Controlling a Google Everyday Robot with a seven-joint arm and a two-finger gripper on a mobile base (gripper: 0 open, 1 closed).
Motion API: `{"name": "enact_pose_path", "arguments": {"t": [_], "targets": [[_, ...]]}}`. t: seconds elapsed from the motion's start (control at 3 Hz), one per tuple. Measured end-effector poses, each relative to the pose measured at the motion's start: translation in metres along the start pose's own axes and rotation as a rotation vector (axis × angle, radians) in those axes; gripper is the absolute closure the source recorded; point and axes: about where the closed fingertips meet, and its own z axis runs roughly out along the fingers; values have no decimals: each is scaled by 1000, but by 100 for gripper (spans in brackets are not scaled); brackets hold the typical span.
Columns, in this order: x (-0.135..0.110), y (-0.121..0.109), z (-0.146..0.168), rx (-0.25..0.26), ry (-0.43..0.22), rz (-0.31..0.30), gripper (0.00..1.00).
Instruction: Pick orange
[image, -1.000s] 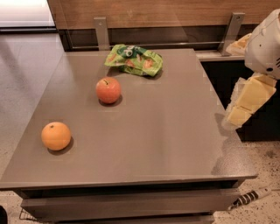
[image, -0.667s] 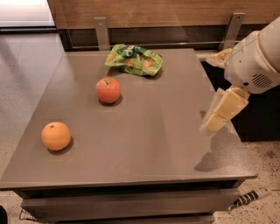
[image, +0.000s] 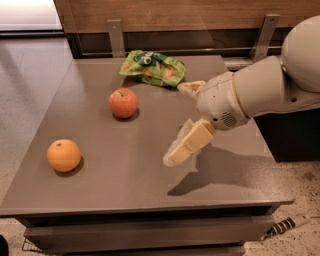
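Note:
The orange (image: 64, 155) is round and bright orange. It sits on the grey table (image: 125, 185) near the front left corner. My gripper (image: 176, 122) hovers above the middle right of the table, well to the right of the orange and apart from it. Its pale yellow fingers (image: 189, 144) are spread apart with nothing between them. The white arm reaches in from the right.
A red-orange apple (image: 123, 102) with a stem stands on the table behind the orange. A green snack bag (image: 152, 69) lies at the table's back edge. A wooden wall with metal brackets runs behind. A power strip (image: 287, 225) lies on the floor at right.
My arm and gripper have moved left from the table's right edge to above its middle right, closer to the fruit. The orange, apple and bag have not moved.

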Motion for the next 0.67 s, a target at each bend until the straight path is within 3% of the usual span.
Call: {"name": "enact_pose_path", "arguments": {"t": [0.33, 0.67], "targets": [[-30, 17, 47, -62, 2, -41, 0], [-30, 17, 47, -62, 2, -41, 0]]}}
